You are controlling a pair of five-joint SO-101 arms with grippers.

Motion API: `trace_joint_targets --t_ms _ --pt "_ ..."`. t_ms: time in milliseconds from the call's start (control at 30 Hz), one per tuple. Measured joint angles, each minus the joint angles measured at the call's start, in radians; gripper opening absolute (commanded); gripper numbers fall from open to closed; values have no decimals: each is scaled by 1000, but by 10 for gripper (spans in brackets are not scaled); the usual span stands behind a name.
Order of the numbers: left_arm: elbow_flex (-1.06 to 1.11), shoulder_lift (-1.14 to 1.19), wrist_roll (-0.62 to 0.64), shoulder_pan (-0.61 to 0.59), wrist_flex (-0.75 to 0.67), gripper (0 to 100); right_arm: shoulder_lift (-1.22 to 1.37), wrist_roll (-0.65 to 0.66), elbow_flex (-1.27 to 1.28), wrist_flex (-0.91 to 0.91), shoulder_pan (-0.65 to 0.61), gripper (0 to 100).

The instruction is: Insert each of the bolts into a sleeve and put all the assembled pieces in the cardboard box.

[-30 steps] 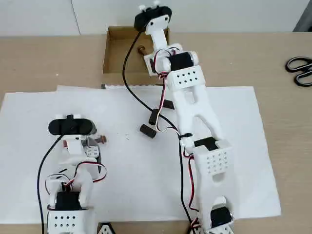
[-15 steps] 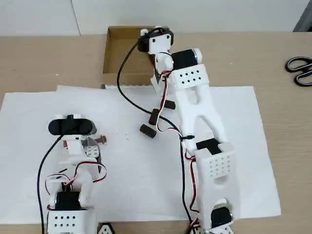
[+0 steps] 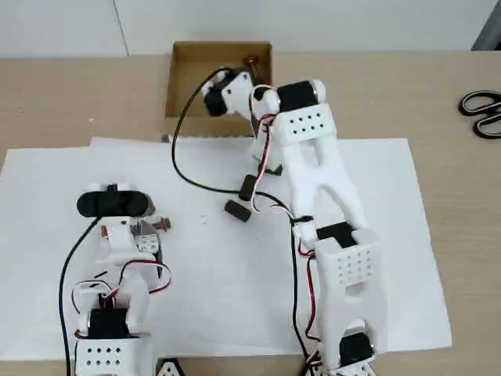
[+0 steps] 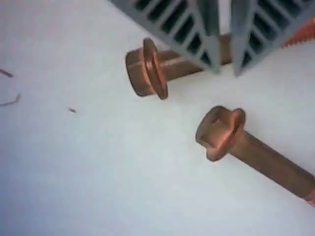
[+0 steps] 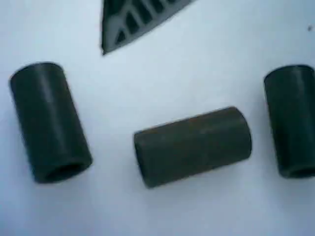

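My left gripper [image 4: 224, 56] sits nearly closed and empty over a bolt [image 4: 147, 69] toward the left edge of the paper sheet [image 3: 203, 282]; whether the right gripper [image 5: 129, 27] is open or closed I cannot tell.

— Are you reading any print, label or number anywhere?
— No, nothing readable is showing. The cardboard box [image 3: 182, 78], the paper sheet [image 3: 211, 305], the bolts [image 4: 146, 70] and the sleeves [image 5: 192, 146] are all showing plain surfaces.
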Motion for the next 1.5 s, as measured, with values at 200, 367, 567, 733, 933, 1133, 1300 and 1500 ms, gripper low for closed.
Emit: trace_joint_targets --t_ms 200,367,567,733,933,1133,1300,1500 --pt "0 0 0 0 0 6 2 81 26 0 2 219" --pt "0 0 0 0 0 6 54 117 28 -12 2 218" --pt "0 0 0 0 0 6 109 138 28 -48 2 139" --pt "0 0 0 0 0 6 143 141 28 -75 8 139" --pt "0 0 0 0 0 6 190 141 28 -123 12 174" --pt "0 0 0 0 0 6 216 141 28 -126 9 174" --pt "0 0 0 0 0 6 232 141 26 -130 11 162" --pt "0 0 0 0 0 6 236 141 23 -160 14 46"
